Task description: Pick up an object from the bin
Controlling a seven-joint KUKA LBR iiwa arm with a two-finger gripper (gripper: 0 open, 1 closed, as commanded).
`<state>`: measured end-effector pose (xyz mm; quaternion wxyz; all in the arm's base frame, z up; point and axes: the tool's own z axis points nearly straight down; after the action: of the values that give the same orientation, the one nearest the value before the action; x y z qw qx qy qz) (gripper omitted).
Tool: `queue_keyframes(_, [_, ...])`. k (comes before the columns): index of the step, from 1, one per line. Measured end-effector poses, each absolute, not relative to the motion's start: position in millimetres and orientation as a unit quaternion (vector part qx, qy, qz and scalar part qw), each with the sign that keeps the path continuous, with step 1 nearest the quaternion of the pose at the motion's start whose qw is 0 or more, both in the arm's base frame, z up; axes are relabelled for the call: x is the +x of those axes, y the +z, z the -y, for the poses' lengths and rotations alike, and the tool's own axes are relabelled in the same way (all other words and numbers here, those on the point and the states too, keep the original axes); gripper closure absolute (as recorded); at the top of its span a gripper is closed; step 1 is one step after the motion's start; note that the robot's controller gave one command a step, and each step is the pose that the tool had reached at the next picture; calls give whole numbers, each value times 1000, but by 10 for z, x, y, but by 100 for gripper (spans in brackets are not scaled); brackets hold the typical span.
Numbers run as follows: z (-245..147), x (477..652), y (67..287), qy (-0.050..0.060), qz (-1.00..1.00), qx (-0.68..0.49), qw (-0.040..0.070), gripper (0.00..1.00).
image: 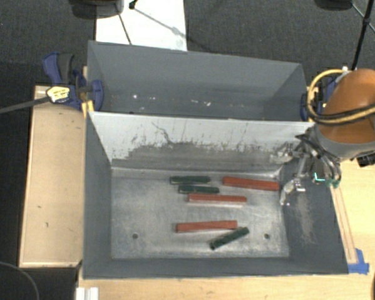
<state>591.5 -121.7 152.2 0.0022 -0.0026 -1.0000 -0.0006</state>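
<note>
Lying flat in the grey bin (pixel 139 238) are six thin sticks: three dark green and three red. Farthest left is the top green stick (pixel 190 179), with the short green stick (pixel 198 189) just under it. Then come the low red stick (pixel 206 227), the middle red stick (pixel 217 198) and the slanted green stick (pixel 228 238). Next is the top red stick (pixel 250 183). It lies long ways from left to right, and its right end is just beside the pincer (pixel 290 190), down by the right wall. That stick looks the easiest one to get. I cannot tell if the pincer is open or shut, and I see nothing in it.
</note>
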Motion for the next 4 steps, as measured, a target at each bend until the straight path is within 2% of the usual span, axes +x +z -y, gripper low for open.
queue_keyframes(1, [1215,5935,1566,0,1000,-1,-2,0])
queue_keyframes(2, [796,5775,750,0,999,-40,-7,100])
queue_keyframes(3, [796,5775,750,0,999,-39,-7,100])
queue_keyframes(4, [962,5734,1880,0,998,-56,-1,100])
